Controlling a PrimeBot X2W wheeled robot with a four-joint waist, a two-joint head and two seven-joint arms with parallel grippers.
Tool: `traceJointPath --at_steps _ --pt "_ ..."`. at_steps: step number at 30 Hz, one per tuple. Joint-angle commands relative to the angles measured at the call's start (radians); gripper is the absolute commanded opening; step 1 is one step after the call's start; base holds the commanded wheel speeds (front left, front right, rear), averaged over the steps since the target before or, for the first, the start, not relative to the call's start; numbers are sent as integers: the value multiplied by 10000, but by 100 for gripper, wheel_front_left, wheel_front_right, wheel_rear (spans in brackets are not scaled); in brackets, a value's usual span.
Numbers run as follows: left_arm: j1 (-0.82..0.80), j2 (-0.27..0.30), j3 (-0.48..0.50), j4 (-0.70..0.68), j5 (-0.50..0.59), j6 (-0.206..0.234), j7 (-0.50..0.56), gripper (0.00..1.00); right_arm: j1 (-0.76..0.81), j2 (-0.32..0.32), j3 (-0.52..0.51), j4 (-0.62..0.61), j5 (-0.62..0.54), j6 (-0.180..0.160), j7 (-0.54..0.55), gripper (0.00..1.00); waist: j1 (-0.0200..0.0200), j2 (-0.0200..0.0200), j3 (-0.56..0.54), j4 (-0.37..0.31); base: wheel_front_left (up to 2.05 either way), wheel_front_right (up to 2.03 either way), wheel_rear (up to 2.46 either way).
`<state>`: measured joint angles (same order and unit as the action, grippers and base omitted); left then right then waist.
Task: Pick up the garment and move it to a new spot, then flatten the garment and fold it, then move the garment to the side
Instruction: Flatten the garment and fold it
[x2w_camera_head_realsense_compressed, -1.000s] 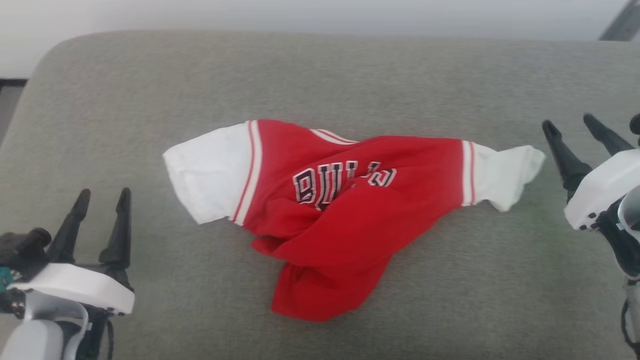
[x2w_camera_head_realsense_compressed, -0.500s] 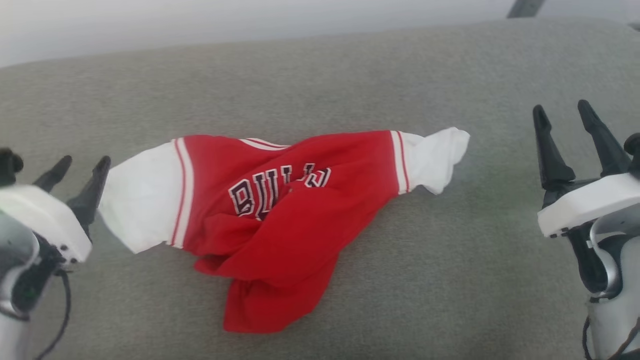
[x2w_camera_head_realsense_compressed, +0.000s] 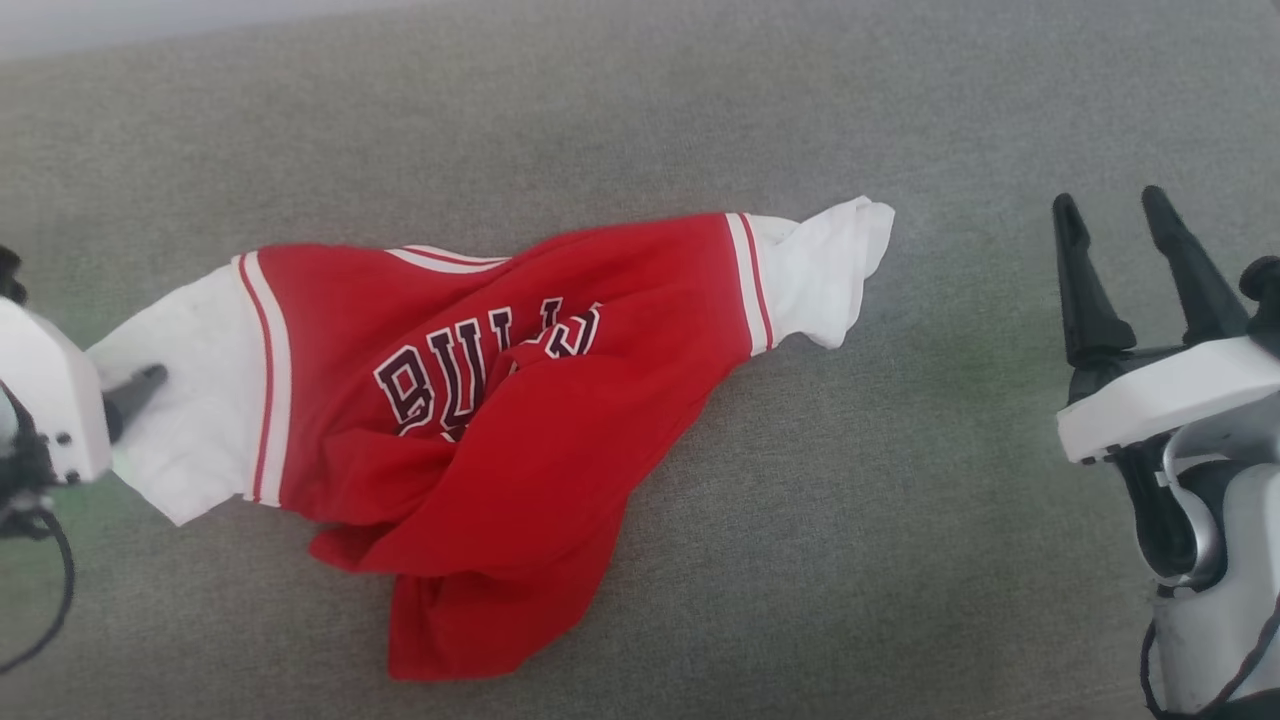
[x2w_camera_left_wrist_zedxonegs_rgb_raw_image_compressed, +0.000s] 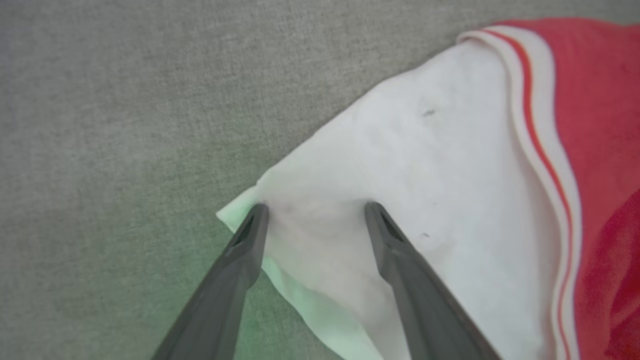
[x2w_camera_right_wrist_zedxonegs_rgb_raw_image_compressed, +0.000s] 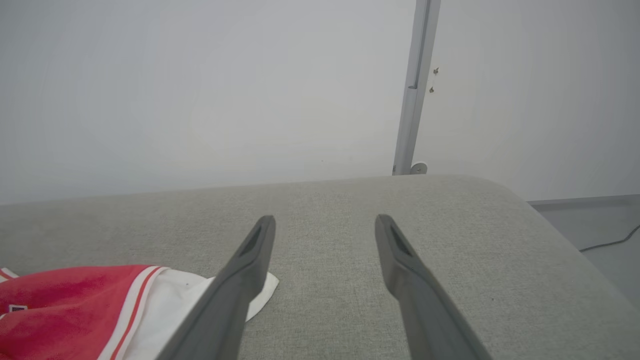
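Observation:
The garment (x2w_camera_head_realsense_compressed: 480, 430), a red jersey with white sleeves and dark block lettering, lies crumpled on a grey padded surface (x2w_camera_head_realsense_compressed: 900, 500). My left gripper (x2w_camera_left_wrist_zedxonegs_rgb_raw_image_compressed: 315, 210) is open, its two fingers pressed down astride the outer corner of the garment's (x2w_camera_left_wrist_zedxonegs_rgb_raw_image_compressed: 425, 150) white sleeve. In the head view one of its fingertips (x2w_camera_head_realsense_compressed: 140, 385) rests on that sleeve. My right gripper (x2w_camera_head_realsense_compressed: 1110, 200) stands open above bare padding, well to the right of the other white sleeve. In the right wrist view the right gripper (x2w_camera_right_wrist_zedxonegs_rgb_raw_image_compressed: 325, 220) holds nothing, and the garment (x2w_camera_right_wrist_zedxonegs_rgb_raw_image_compressed: 75, 300) lies at the lower left.
The grey surface ends in a rounded corner (x2w_camera_right_wrist_zedxonegs_rgb_raw_image_compressed: 525, 200) at the right, with floor and a cable (x2w_camera_right_wrist_zedxonegs_rgb_raw_image_compressed: 610, 243) beyond. A pale wall with a vertical metal rail (x2w_camera_right_wrist_zedxonegs_rgb_raw_image_compressed: 415, 100) stands behind it.
The head camera has turned, shifting the whole picture. My left gripper has moved from beside the garment onto its white sleeve corner. The right gripper stays open, apart from the garment.

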<state>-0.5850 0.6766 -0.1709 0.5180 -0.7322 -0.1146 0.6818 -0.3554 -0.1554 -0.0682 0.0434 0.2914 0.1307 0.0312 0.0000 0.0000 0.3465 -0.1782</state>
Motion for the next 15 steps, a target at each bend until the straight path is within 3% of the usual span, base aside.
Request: traceJointPath --at_steps 1,9,15 --pt "-181 -62 -49 284 14 112 171 100 -101 60 51 12 118 1 95 100 0 0 174 -60 0 0 0" --pt "-776 83 -471 1829 423 728 1236 100 -253 -134 240 -11 355 1 603 100 0 0 506 3 0 0 0" --pt "-885 140 -732 2409 494 910 2003 100 -387 -236 298 -98 383 1 774 100 0 0 599 77 0 0 0"
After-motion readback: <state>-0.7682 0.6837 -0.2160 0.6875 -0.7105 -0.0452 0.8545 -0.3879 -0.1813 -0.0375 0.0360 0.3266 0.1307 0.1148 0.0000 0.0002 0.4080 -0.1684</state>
